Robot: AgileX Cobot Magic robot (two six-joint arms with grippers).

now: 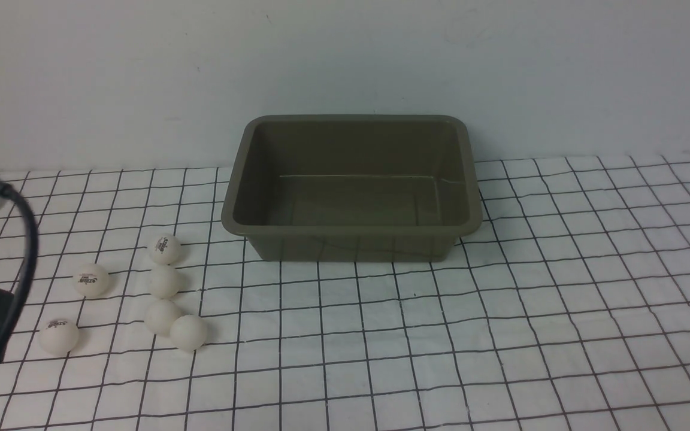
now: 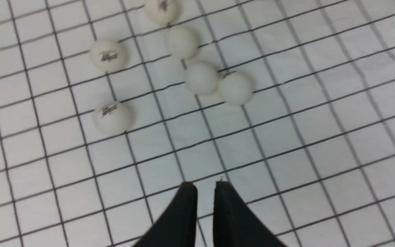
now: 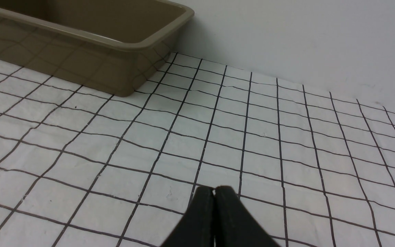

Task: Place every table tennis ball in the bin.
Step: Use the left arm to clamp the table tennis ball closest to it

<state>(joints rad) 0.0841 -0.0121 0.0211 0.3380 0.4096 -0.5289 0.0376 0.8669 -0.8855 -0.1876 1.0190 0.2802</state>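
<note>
Six balls [image 2: 201, 78] lay ahead of the barely parted, empty left claw [image 2: 204, 185].
Light, stiff, slick: judged best pinched across the middle; right claw [image 3: 214, 188] was clenched, empty.

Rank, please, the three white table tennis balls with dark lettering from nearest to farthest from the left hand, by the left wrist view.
1. Leftmost lettered ball, nearest the left hand.
2. Middle lettered ball, farther back.
3. Rightmost lettered ball, farthest back.

Six white table tennis balls [image 1: 165, 249] [image 1: 91, 280] [image 1: 165, 282] [image 1: 162, 316] [image 1: 188, 332] [image 1: 58, 336], one olive-green bin [image 1: 351, 246], one grid-lined tablecloth [image 1: 560, 311]
</note>
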